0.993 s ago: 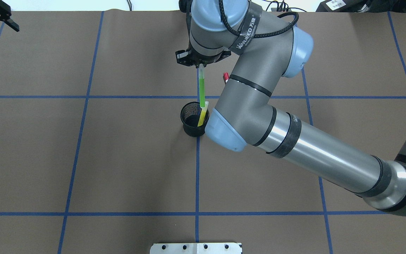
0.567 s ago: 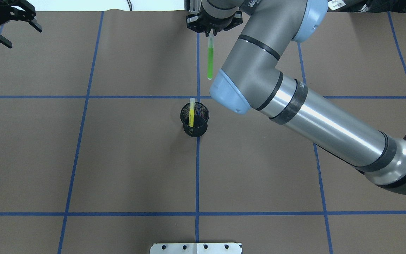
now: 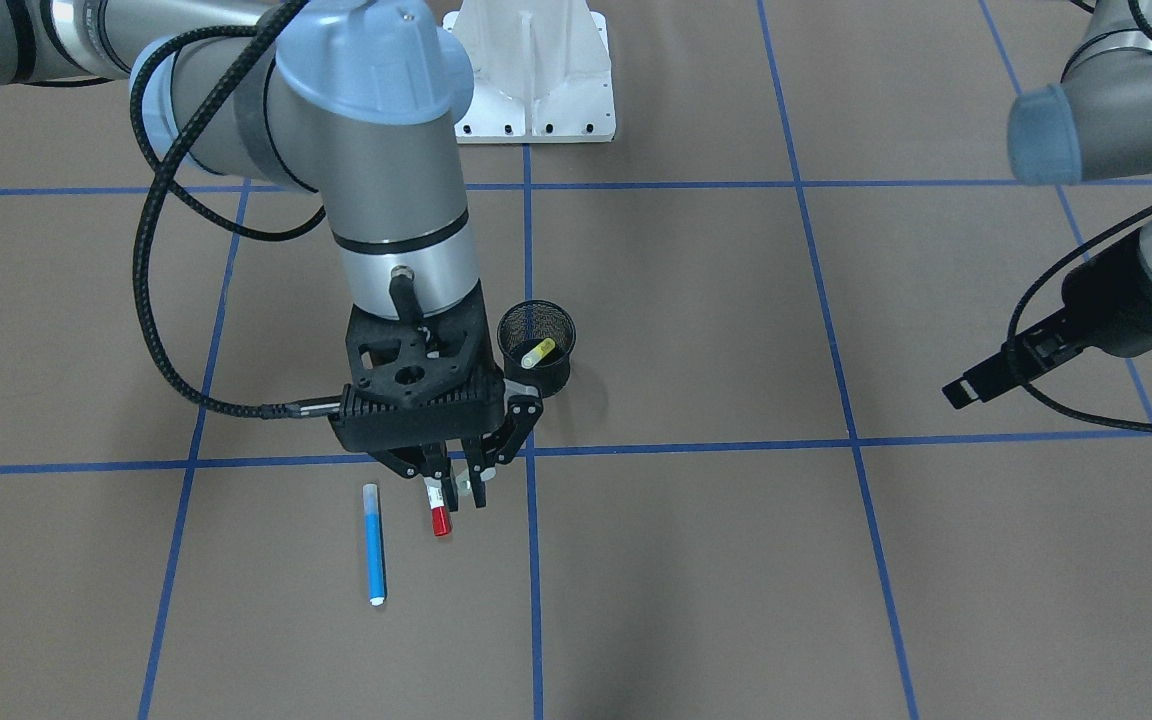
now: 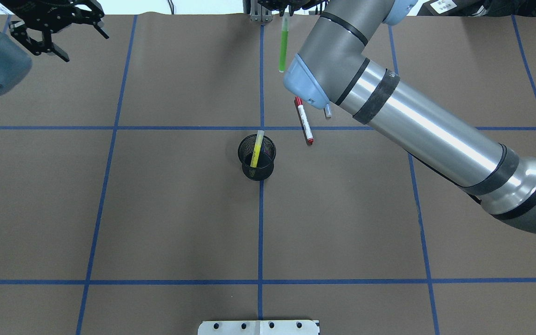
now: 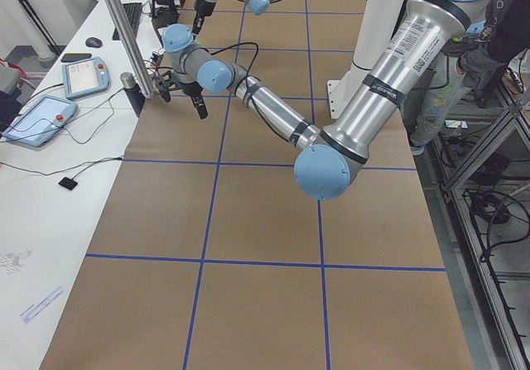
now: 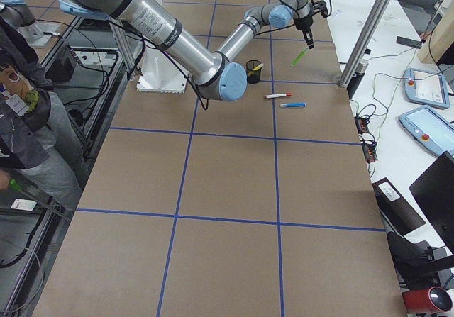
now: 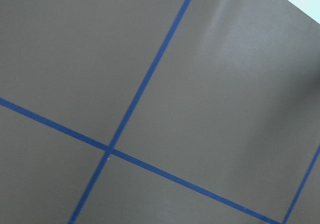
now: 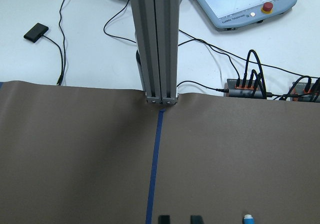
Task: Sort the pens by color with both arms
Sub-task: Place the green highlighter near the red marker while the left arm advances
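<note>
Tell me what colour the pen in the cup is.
Yellow. The pen leans inside the black cup, clearest in the overhead view.

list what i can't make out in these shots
Blue pen: overhead view, nearly all hidden under the right arm.
Green pen: overhead view, top end and right gripper cut off by the top edge.
Red pen: front-facing view, mostly covered by the right gripper.
Yellow pen: lower end lost inside the dark cup, every view.
</note>
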Controlling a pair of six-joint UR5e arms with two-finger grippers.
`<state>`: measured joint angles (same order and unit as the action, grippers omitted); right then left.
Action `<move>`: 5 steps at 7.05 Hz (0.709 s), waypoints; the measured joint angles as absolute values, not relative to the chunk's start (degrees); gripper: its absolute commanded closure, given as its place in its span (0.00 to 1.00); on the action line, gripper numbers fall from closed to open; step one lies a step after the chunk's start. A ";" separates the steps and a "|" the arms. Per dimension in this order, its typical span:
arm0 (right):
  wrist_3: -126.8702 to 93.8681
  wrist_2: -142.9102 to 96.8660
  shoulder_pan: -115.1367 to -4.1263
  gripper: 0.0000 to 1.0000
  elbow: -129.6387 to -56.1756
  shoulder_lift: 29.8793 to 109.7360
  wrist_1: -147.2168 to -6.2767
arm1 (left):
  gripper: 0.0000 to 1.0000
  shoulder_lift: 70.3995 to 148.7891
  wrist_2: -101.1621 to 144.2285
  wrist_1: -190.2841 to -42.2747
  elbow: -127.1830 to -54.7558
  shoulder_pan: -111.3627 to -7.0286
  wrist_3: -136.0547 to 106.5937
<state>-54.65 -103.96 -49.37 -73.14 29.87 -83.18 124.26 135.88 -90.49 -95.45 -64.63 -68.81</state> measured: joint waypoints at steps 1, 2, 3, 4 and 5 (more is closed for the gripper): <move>-54.60 -107.95 -49.94 0.88 -70.61 28.69 -87.98 | 0.01 124.79 132.16 -92.49 -97.57 -61.57 -69.29; -54.45 -111.14 -50.23 0.88 -69.01 27.84 -92.56 | 0.01 124.91 128.29 -95.41 -100.04 -58.75 -70.19; -54.40 -113.34 -50.35 0.88 -67.56 27.00 -94.69 | 0.01 124.79 124.23 -99.18 -102.42 -56.76 -71.51; -54.31 -114.41 -50.30 0.88 -65.94 25.64 -94.93 | 0.01 124.69 118.10 -102.25 -104.47 -54.09 -72.19; -54.24 -114.86 -50.08 0.88 -64.47 24.68 -93.12 | 0.01 124.82 109.64 -103.59 -105.89 -49.31 -72.35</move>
<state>-54.24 -114.86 -50.08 -64.47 24.68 -93.12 124.82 109.64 -103.59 -105.89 -49.31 -72.35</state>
